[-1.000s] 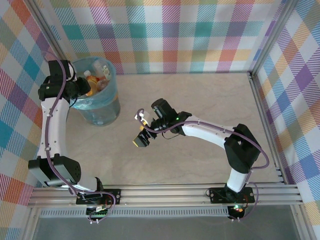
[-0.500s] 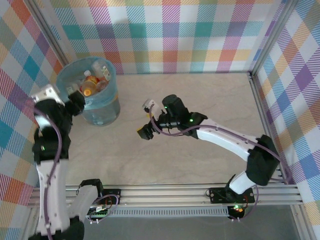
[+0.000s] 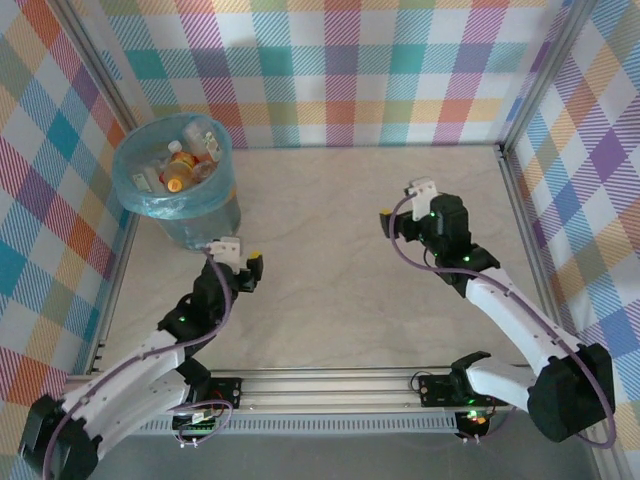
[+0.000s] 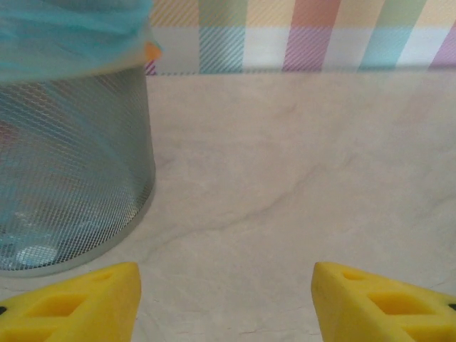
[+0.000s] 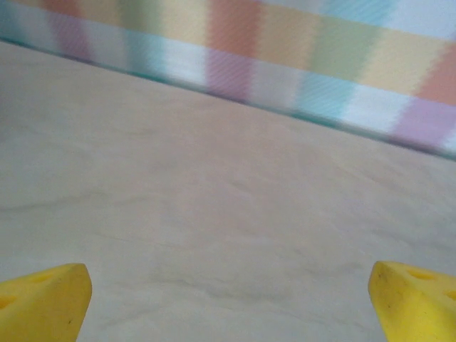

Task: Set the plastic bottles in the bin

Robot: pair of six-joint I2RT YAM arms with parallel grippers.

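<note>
The left pincer (image 4: 226, 306) had quit the bin (image 3: 205, 222) rim, the right pincer (image 5: 228, 303) had swung right; both gaped, empty. All visible bottles (image 3: 178, 170) lay in the bin, just far-left of the nearer left pincer.

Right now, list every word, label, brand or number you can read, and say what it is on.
No text here can be read.
Labels on the bottles in the bin: coloured patches, too small to read.
Wall of the bin in the left wrist view: bare mesh, no print.
On the table and the checked walls: no writing.
</note>
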